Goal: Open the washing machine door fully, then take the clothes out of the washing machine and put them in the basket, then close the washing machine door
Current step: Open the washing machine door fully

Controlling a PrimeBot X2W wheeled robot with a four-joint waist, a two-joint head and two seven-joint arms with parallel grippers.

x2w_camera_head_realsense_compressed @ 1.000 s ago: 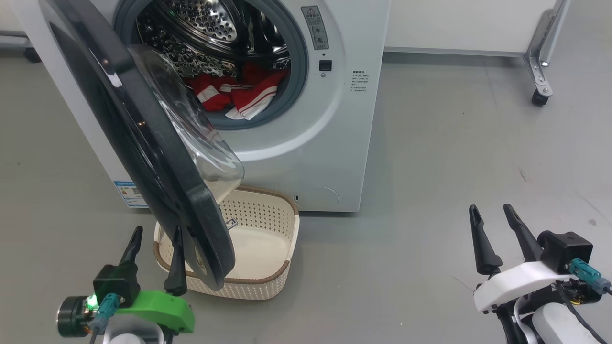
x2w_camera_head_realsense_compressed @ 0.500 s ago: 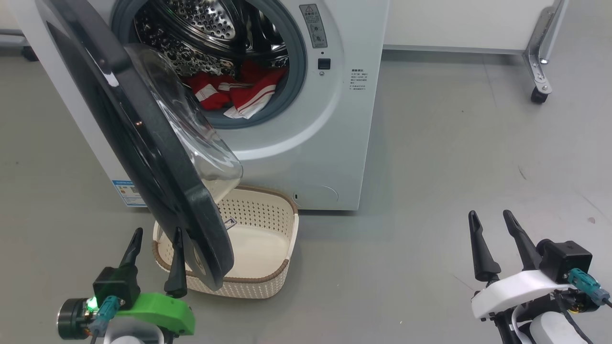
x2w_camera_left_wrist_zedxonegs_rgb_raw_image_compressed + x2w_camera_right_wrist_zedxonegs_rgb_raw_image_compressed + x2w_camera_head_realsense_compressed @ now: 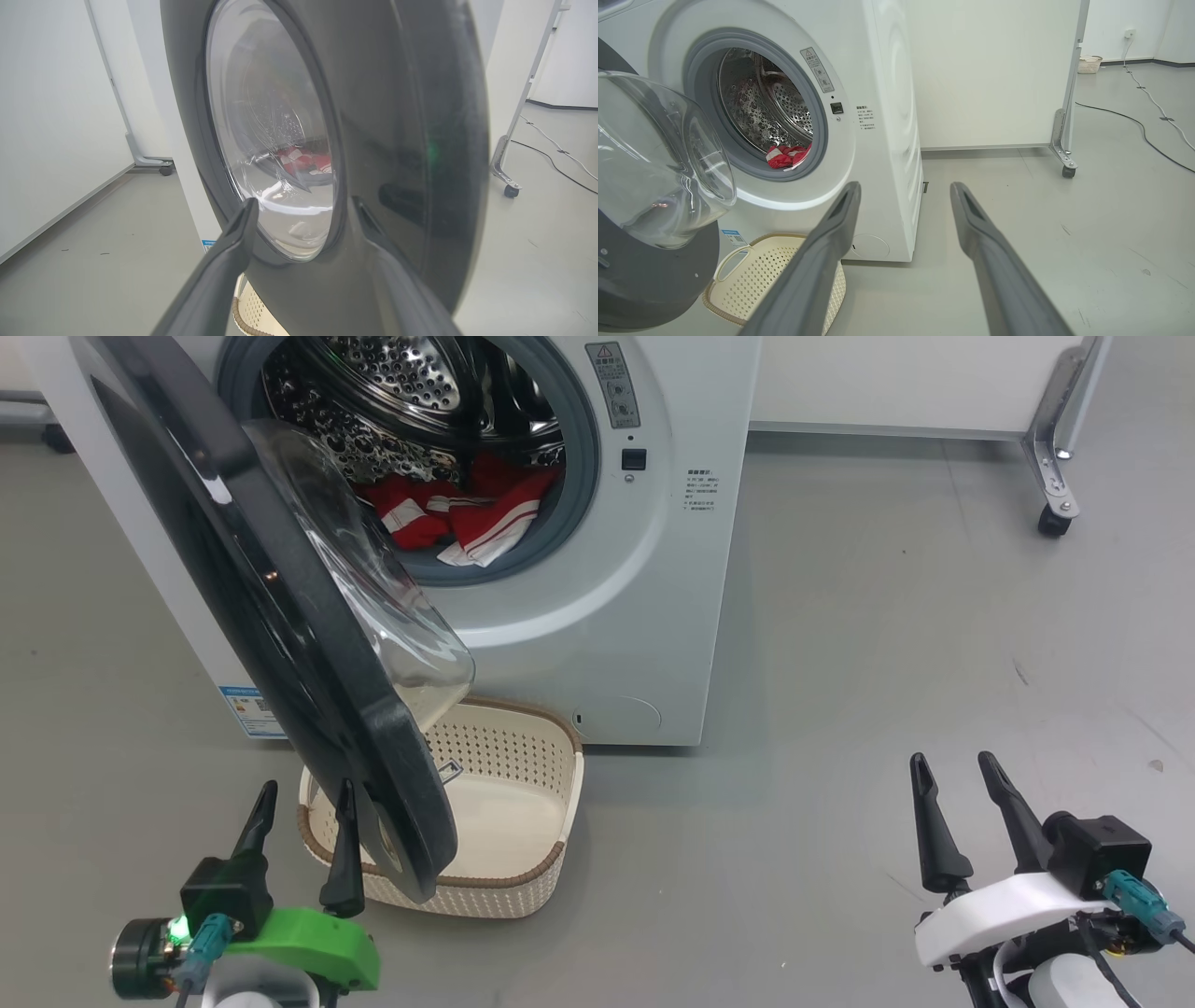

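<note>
The white washing machine (image 3: 653,616) stands ahead with its black-rimmed door (image 3: 280,616) swung partly out, the glass bowl (image 3: 373,588) bulging toward the drum. Red clothes with white stripes (image 3: 467,518) lie at the drum's front lip, also seen as red clothes (image 3: 787,155). The cream basket (image 3: 523,821) sits on the floor under the door's lower edge. My left gripper (image 3: 303,793) is open, its fingers close against the door's outer face (image 3: 397,140). My right gripper (image 3: 952,767) hangs open over bare floor at the lower right.
A white panel on a castor frame (image 3: 1055,476) stands behind and right of the washer. A cable (image 3: 1134,135) trails over the grey floor farther right, and a second small basket (image 3: 1090,64) sits by the far wall.
My right gripper has drawn slightly back. The head view has shifted a little; the door, basket and left gripper hold their places.
</note>
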